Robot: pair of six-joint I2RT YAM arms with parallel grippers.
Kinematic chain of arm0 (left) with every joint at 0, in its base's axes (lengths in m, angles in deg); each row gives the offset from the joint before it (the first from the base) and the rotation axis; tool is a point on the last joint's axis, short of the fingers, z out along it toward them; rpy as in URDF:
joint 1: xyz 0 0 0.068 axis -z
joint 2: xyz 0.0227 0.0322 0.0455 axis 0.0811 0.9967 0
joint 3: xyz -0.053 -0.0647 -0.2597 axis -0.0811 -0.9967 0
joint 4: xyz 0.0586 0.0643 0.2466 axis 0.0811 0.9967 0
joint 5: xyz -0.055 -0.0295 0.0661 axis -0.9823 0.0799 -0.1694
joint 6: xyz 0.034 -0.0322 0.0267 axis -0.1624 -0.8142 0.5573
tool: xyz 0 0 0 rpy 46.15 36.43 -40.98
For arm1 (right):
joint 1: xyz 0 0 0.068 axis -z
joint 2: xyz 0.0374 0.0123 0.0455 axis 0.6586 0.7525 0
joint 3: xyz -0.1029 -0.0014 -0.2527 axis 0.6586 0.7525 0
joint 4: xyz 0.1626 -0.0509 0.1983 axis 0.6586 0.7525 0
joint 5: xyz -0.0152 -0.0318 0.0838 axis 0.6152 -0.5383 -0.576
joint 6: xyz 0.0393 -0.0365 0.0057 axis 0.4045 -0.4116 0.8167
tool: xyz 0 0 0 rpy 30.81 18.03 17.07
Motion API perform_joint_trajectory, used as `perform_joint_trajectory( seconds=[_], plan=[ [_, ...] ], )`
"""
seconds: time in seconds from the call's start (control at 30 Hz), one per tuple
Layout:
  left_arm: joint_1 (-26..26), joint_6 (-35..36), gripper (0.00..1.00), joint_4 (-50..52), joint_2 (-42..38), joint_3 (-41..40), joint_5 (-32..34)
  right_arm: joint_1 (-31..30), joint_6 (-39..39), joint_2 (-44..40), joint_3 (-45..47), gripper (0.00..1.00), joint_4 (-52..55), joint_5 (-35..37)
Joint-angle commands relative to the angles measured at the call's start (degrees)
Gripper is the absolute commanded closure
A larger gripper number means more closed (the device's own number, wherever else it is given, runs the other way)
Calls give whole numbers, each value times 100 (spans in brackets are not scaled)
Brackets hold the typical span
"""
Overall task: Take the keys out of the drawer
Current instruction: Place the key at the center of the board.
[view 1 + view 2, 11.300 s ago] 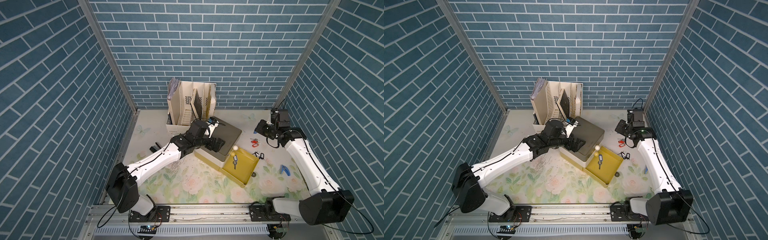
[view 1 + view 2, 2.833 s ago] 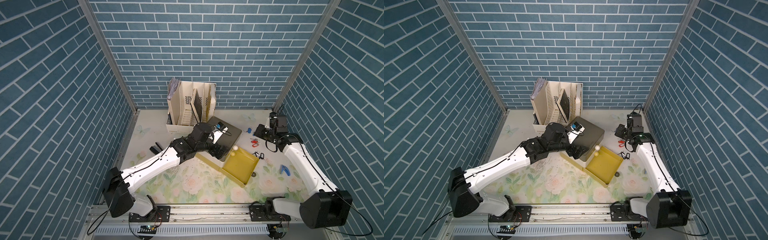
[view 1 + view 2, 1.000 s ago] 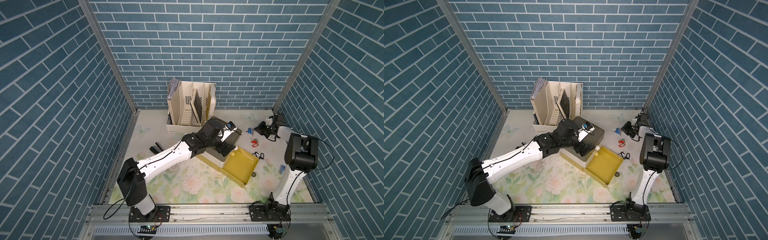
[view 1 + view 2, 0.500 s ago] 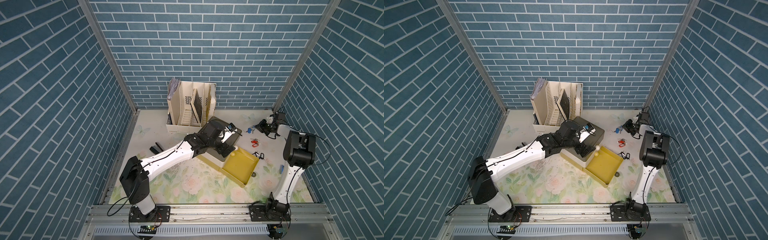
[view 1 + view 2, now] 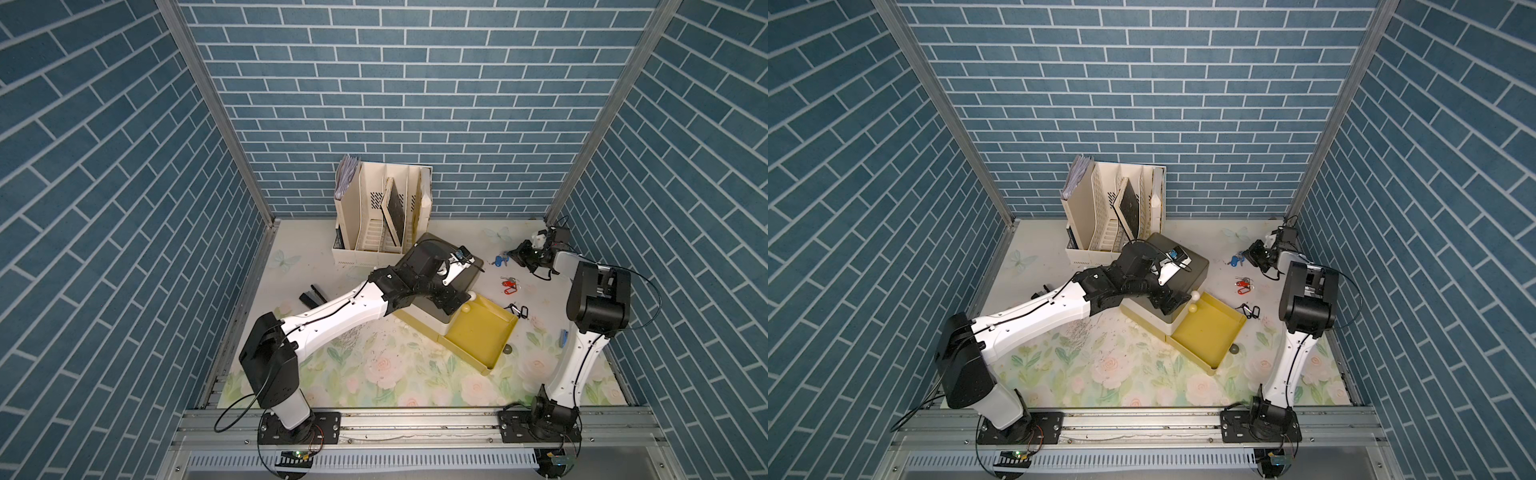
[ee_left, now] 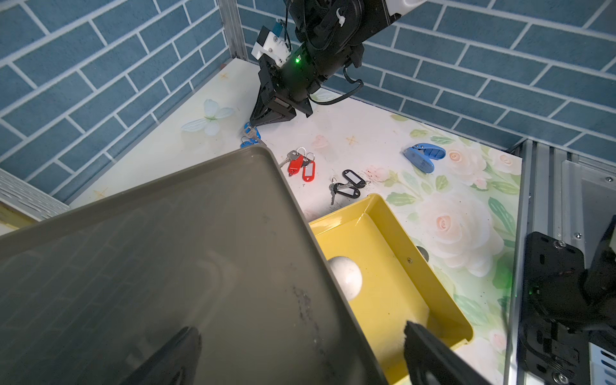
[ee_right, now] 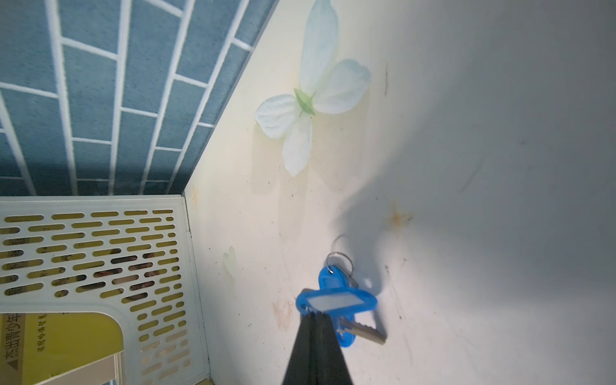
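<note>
Keys with the blue tag (image 7: 336, 301) are lying on the desk (image 6: 350, 133), touching the tip of your right tool (image 7: 316, 315). Its jaws are pressing together; whether they are pinching the tag's edge, you cannot tell. Red-tagged keys (image 6: 300, 165) and black-tagged keys (image 6: 350, 185) are also lying on the desk, between that tool and the yellow drawer (image 6: 383, 266), which is showing no keys. Your left tool (image 6: 300, 330) is hanging over the grey cabinet (image 6: 166, 250), jaws wide apart, gripping nothing.

Risk: if the tag is catching on the closed tip, pulling away is likely dragging the ring along. Swinging low toward the drawer is risking a sweep through the red set.
</note>
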Motion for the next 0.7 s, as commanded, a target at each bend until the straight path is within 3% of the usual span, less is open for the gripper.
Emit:
perform_joint_trajectory(
  seconds=[0.0, 0.67],
  plan=[
    [30, 17, 0, 43, -8, 3, -29, -1, 96, 265, 116, 100, 88, 106],
    [33, -36, 0, 98, 57, 100, -117, 69, 230, 214, 65, 100, -86, 154]
  ],
)
